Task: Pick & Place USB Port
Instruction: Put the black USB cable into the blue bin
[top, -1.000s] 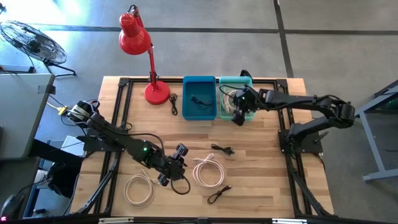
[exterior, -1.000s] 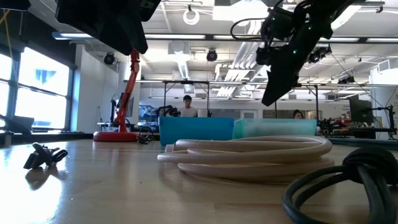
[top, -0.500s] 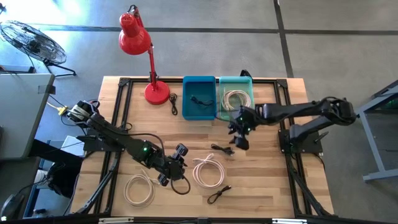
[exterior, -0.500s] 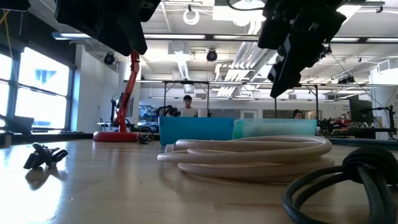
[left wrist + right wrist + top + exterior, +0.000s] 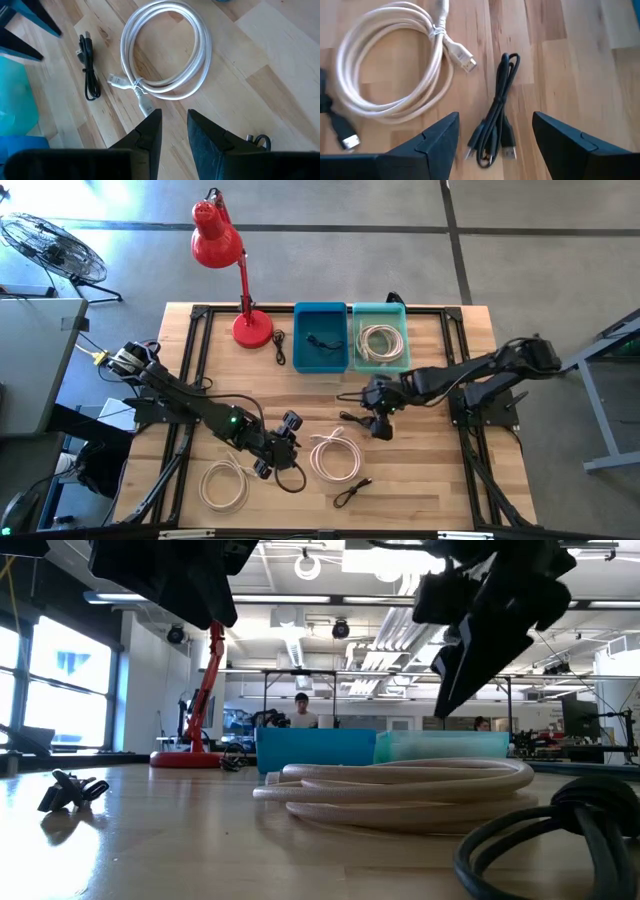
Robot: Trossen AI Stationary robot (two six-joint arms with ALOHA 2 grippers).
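Black and folded into a short bundle, the small USB cable (image 5: 496, 127) lies on the wooden table (image 5: 430, 480) directly between the spread fingers of the right gripper (image 5: 378, 420), which has swung away from the teal bin (image 5: 381, 340) over the last second and now hangs low above that cable, nothing in its grasp. A white coil (image 5: 380, 341) rests in the teal bin where the gripper was hovering a moment ago, so that delivery looks finished and this arm has come round for the next pick. The blue bin (image 5: 320, 337) beside it already holds one dark cable (image 5: 320, 342), which is likely where this black bundle belongs. Just beside the target lies a white looped cable (image 5: 395, 65), its plug close to the black one but not touching it, so a straight descent should clear it. The left gripper (image 5: 284, 442) has not moved, parked near the front of the table with its fingers only slightly apart and pinching nothing, the white loop ahead of it; another white coil (image 5: 223, 484) and a second black cable (image 5: 352, 492) wait nearer the front edge
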